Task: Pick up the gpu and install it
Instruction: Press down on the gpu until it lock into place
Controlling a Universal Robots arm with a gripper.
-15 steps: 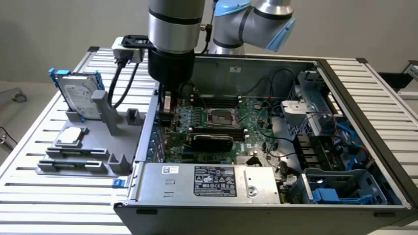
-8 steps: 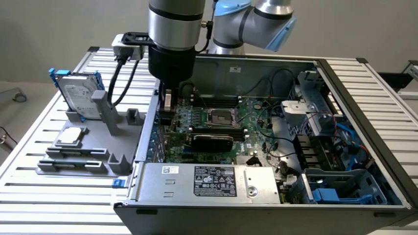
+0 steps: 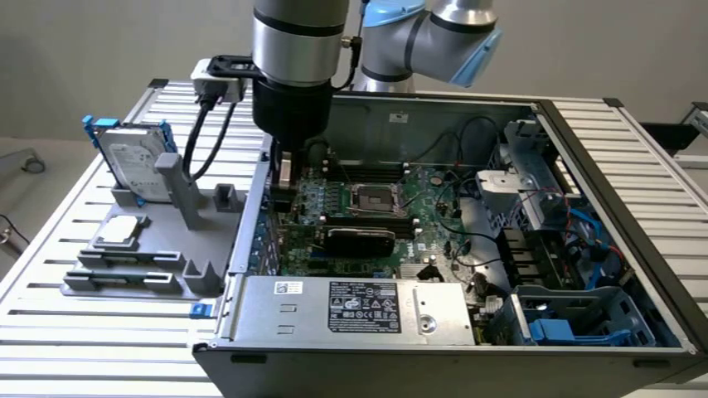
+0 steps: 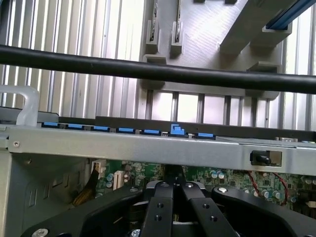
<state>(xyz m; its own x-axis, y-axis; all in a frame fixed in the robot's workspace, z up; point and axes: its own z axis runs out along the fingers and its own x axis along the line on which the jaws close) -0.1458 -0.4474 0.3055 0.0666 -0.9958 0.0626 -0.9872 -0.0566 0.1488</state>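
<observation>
Stood over the rear edge of the open grey metal computer case [image 3: 619, 166] on the slatted aluminium table [image 3: 66, 332], beside a grey plastic parts holder [image 3: 144, 257] carrying a silver hard drive in a blue frame [image 3: 133, 166]. Black two-fingered hand [image 4: 173, 197] closed, empty. Black-shrouded gpu [image 3: 360, 240] seated on the green motherboard [image 3: 432, 199], just below and apart.

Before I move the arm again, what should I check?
1. Gripper shut: ok.
2. Gripper low inside the case, by the wall on the exterior view's left: ok.
3. Gpu lying on the board: ok. Fully seated: cannot tell.
4. Anything held in the gripper: no.
5. Hard drive upright outside the case, apart from the gripper: ok.
</observation>
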